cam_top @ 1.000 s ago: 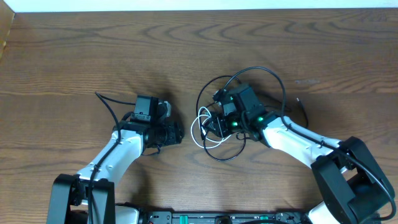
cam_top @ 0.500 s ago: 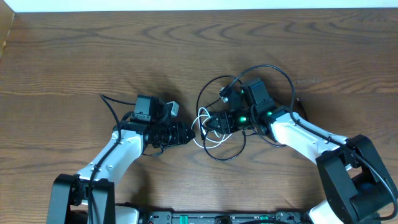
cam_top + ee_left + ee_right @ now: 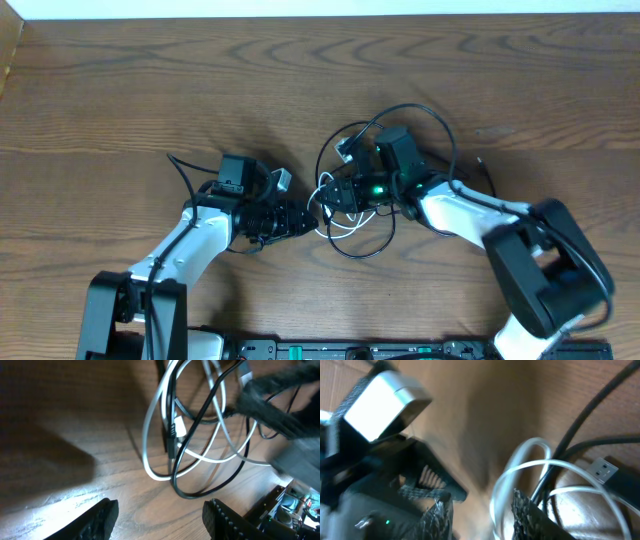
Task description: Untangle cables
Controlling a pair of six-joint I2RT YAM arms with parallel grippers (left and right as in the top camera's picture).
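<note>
The cables (image 3: pixel 345 226) are lying in one tangle near the middle of the table (image 3: pixel 120 80), well apart from its far edge. Black loops are spreading toward the far side and toward the near side. The white cable (image 3: pixel 146 450) is coiling through them on the side facing the left arm.

The left gripper (image 3: pixel 303 216) is pointing at the tangle from the left, just beside the white loops. Its fingers (image 3: pixel 100 517) are standing wide apart with only bare wood between them, so it is released and grasping nothing.

The right gripper (image 3: pixel 331 196) is reaching over the tangle from the other side, nose to nose with the left one. Its wrist view is blurred. The fingers (image 3: pixel 526 510) are showing a gap, and a white strand is passing close by one of them. Whether it is clenching that strand cannot be told. A silver plug (image 3: pixel 603 471) is lying just beyond the white loops.

Bare wood is stretching wide to the left and toward the far edge. On the right, the right arm is lying across the black loops.
</note>
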